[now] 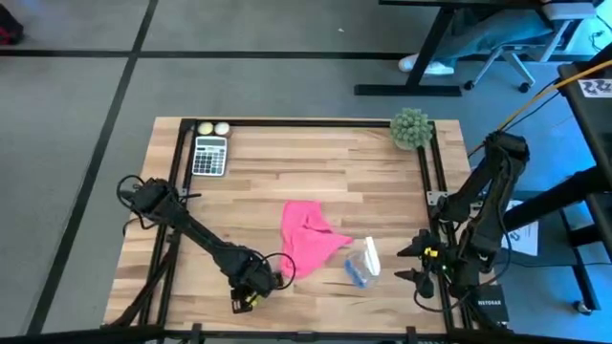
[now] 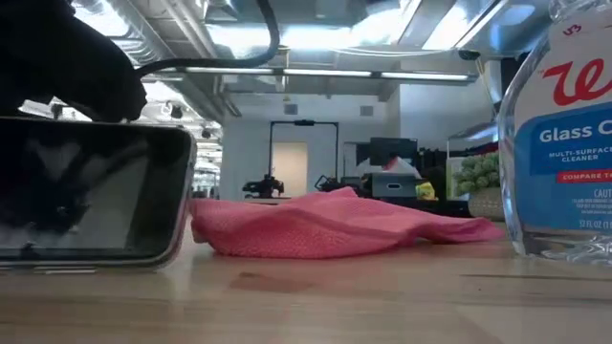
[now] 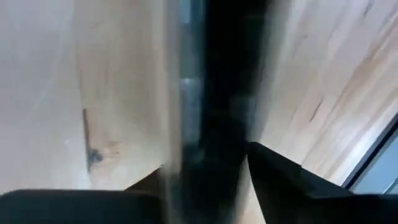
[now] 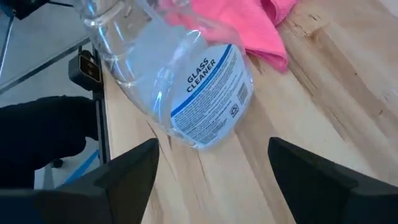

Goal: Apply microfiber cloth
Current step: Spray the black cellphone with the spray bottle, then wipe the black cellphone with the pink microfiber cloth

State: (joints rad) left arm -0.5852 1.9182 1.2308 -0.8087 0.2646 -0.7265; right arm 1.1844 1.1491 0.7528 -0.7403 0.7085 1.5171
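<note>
The pink microfiber cloth lies crumpled on the wooden table's middle and shows in the low view as a low heap. A black phone stands on its long edge near the table's front, left of the cloth. My left gripper is shut on it from above. A clear glass-cleaner spray bottle stands upright to the right of the cloth. My right gripper is open just right of the bottle, its fingers short of it, touching nothing. My left gripper pinches the black phone between its two fingers, one finger on each flat face, coming from above and pointing down. The phone's thin upper edge runs between them. The phone stands upright, its lower long edge on the table.
A calculator and two pale balls sit at the far left corner, a small green plant at the far right corner. A black frame rail runs along the table's right side. Bare wood lies behind the cloth.
</note>
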